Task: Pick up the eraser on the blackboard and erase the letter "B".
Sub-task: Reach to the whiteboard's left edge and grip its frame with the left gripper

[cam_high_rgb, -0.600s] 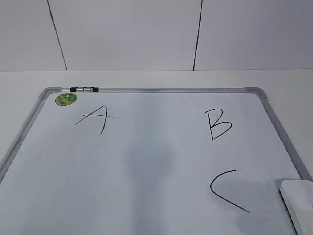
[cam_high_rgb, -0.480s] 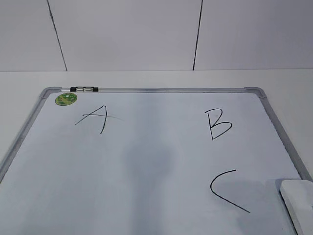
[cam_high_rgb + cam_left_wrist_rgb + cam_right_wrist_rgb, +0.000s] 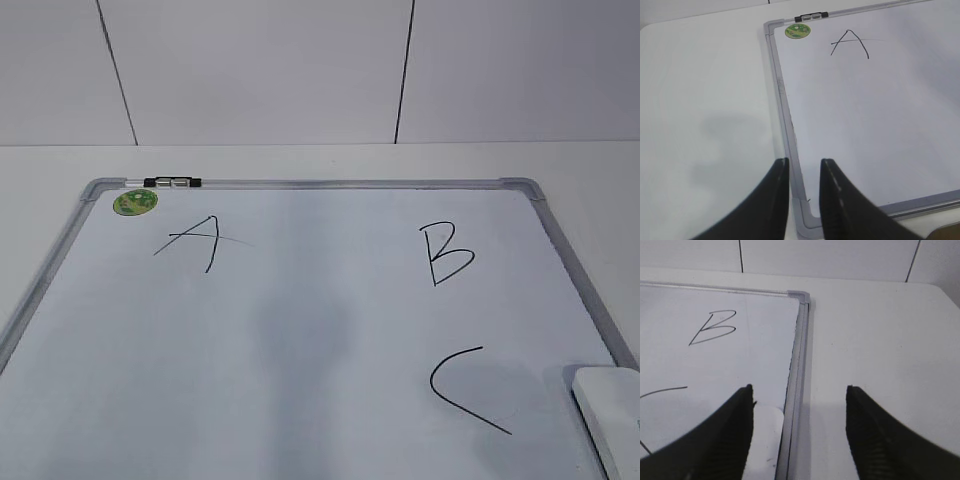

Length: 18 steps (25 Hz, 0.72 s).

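Shadows are shifting near the "C" while the wide-open, empty right gripper point(image 3: 799, 405) is hovering short of the white glossy oblong eraser point(image 3: 612, 415) at the grey-framed whiteboard's point(image 3: 590, 290) near right edge, risking clipping the frame; the hand-drawn black "B" point(image 3: 445, 255) lies beyond.

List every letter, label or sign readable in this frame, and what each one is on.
"A": marker, on the blackboard.
"B": same board.
"C": same board, beside the eraser.
Green sticker: print too small to read.
Eraser lettering: not legible.
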Motion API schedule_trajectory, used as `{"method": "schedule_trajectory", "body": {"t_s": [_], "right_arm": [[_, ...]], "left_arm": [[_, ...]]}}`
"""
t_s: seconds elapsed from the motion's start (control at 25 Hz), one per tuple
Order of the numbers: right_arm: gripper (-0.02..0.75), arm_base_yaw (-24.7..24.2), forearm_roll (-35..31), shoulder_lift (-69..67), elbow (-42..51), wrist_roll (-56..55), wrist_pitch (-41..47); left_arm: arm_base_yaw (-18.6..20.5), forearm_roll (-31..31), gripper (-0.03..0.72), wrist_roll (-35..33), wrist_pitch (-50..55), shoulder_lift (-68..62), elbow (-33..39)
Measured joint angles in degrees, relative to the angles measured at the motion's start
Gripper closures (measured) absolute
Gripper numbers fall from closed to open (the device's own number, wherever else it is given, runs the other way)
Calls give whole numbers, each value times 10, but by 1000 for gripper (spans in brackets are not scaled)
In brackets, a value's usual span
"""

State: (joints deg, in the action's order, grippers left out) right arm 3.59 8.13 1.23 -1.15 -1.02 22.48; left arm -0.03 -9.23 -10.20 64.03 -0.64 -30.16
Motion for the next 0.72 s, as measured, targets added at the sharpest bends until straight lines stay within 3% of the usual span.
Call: {"method": "schedule_trajectory", "body": {"t_s": [0.36, 0.72], "right_arm": [[265, 0, -31, 0, -155, -1, 97], [265, 0, -71, 0, -310, -2, 264]], "left_arm": [[0, 0, 534, 0, 0, 0, 0], [0, 0, 534, 0, 0, 0, 0]]}}
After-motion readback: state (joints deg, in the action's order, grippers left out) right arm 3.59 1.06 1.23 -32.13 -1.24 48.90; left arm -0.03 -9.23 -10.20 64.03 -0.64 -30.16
